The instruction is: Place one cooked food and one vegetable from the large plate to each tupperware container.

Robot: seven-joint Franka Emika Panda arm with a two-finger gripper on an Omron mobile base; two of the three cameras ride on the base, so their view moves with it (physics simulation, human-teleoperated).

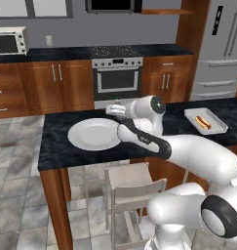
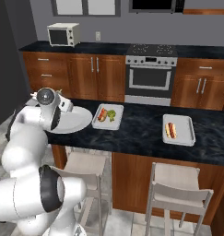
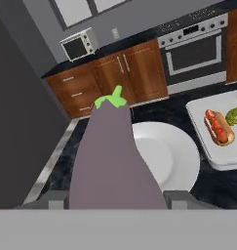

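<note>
large plate [image 2: 74,122]: on the dark island counter [image 2: 141,133], at its left end seen from the right base view; bare white surface, no food on it.
eggplant [image 3: 110,156]: purple body, green cap pointing away from the hand camera; sits between the two finger tips, above the near-left edge of the large plate, lifted off it.
gripper [image 3: 115,199]: clamped on the eggplant, one finger tip on each side of its fat end; jaws partly spread by its width. In the base views the hand is mostly hidden behind the wrist, so the contact is read from the hand view.
near tupperware container [image 2: 108,116]: just beside the large plate, on its right in the right base view; apart from it by a narrow strip of counter. Holds a hot dog [image 3: 218,128] and a broccoli floret [image 3: 235,116], side by side.
far tupperware container [image 2: 178,129]: well to the right of the large plate, past the near one; holds a second hot dog [image 2: 170,131] only, lying lengthwise.
arm: reaches over the counter edge, wrist above the large plate's near side.
stools [image 2: 178,184]: two, under the counter edge, below the plate and the far container.
back wall, behind the large plate: oven [image 2: 150,78], wooden cabinets [image 2: 92,76], microwave [image 2: 62,34] on the rear counter.
</note>
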